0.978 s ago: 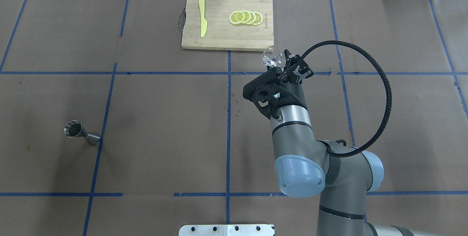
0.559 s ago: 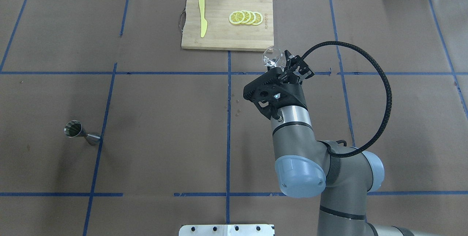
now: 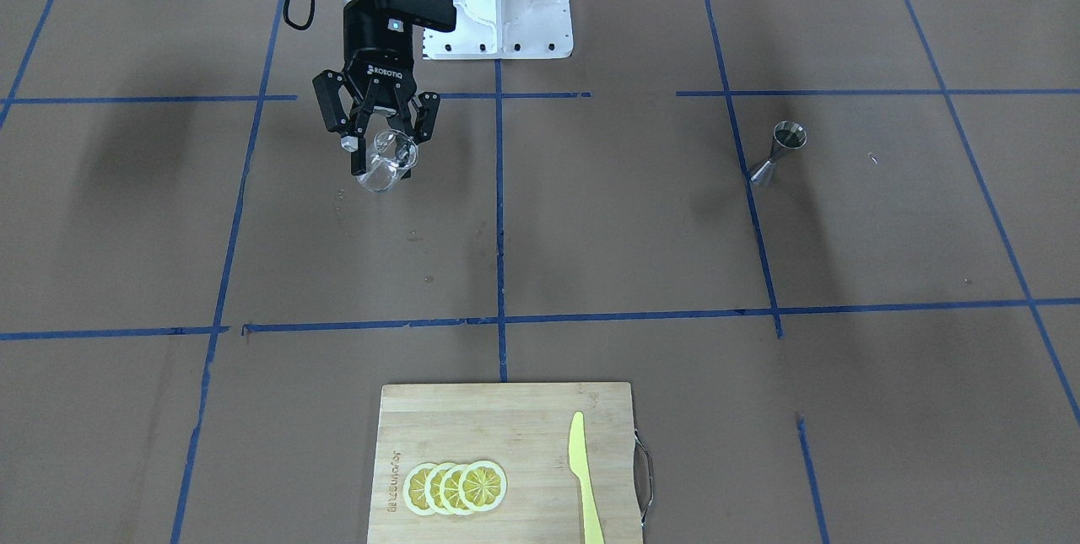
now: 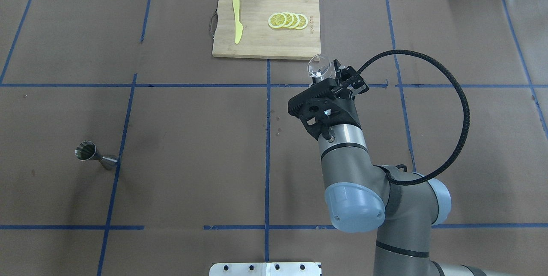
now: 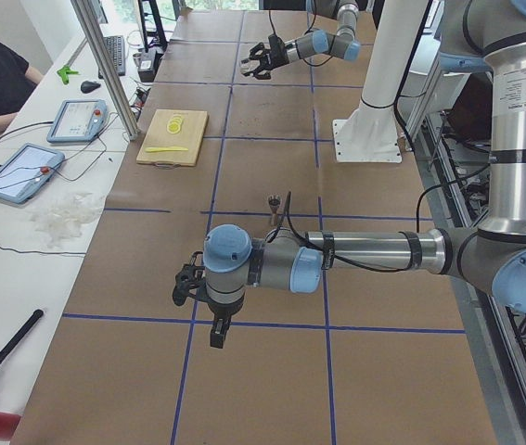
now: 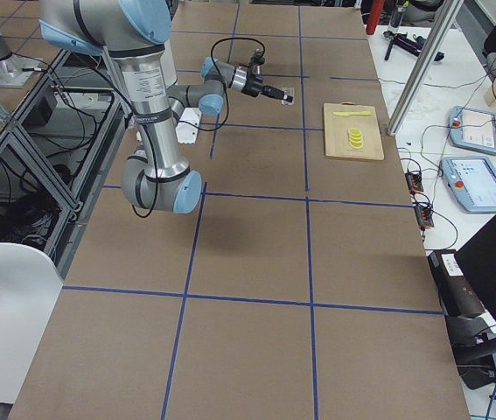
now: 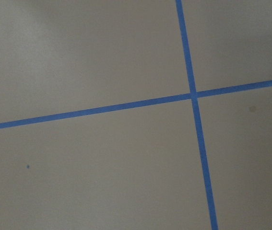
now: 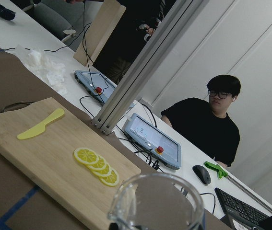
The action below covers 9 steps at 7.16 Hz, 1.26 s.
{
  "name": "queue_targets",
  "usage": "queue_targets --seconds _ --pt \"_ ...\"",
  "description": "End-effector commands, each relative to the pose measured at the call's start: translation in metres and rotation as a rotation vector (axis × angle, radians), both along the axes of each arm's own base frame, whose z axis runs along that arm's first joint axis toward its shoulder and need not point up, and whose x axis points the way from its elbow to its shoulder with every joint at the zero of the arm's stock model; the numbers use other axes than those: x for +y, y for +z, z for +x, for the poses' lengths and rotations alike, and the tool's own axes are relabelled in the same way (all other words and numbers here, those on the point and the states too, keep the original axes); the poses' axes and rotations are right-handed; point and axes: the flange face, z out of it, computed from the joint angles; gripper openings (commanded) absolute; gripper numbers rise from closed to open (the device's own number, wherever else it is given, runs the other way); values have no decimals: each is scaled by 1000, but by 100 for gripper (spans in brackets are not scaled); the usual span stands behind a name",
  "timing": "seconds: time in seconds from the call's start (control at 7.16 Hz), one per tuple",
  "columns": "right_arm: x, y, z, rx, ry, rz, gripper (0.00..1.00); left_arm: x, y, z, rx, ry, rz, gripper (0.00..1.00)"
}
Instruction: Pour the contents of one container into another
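While the glass measuring cup (image 4: 319,65) hung above the table (image 4: 192,117) near the cutting board (image 4: 257,43), clamped in the right gripper (image 3: 384,160), the jigger (image 4: 95,155) stood well apart, and whether the left gripper (image 5: 185,283) was apart or together could not be told.

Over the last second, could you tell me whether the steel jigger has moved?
No. The jigger stands in the same spot, its base against the same blue tape line.
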Motion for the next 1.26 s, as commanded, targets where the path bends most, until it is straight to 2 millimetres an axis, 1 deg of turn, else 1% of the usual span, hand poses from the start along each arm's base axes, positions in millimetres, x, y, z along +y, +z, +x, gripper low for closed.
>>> queue_targets --seconds 0.0,0.28,0.42,0.7,0.84,1.12 --pt "6 40 17 -117 -23 15 0 9 -5 3 33 5 5 100" --pt "13 106 44 -203 -3 -26 0 8 -8 4 33 6 12 100" --pt "16 128 52 -274 22 -60 0 7 -9 4 33 8 15 100" --pt "21 183 72 -325 77 -129 0 7 -9 4 33 8 19 100" --pt "21 189 74 -471 122 -177 0 7 -9 4 33 8 19 100" --pt "19 225 66 -493 166 -213 0 6 -11 5 32 10 23 100"
